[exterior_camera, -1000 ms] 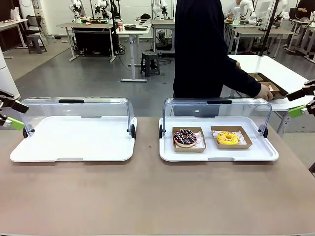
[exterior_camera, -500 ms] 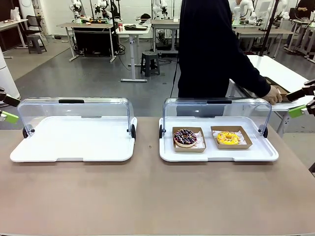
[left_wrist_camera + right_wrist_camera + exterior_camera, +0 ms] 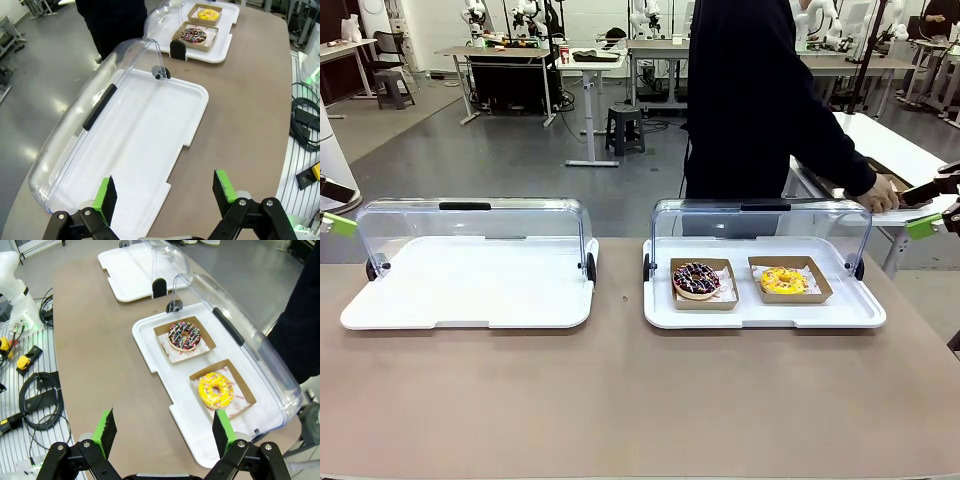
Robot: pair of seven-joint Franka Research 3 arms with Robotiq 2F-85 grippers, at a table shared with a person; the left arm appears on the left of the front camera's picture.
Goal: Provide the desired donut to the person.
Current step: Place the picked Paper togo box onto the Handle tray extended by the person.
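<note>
The person [image 3: 750, 100] leans over at upper centre, one hand [image 3: 876, 193] still on the side table; no choice signalled. Both donuts, chocolate [image 3: 696, 279] and yellow [image 3: 783, 280], sit centre-right in the tray [image 3: 660, 310]. Left end effector [image 3: 165, 196] and right end effector [image 3: 165, 435] stay open, empty.

Our left pincer [image 3: 166, 194] hangs spread above an empty white tray [image 3: 145, 130]; two donuts [image 3: 193, 35] sit far ahead.

both grippers' fingers [image 3: 106, 196] [image 3: 106, 429] spread wide, empty.
</note>
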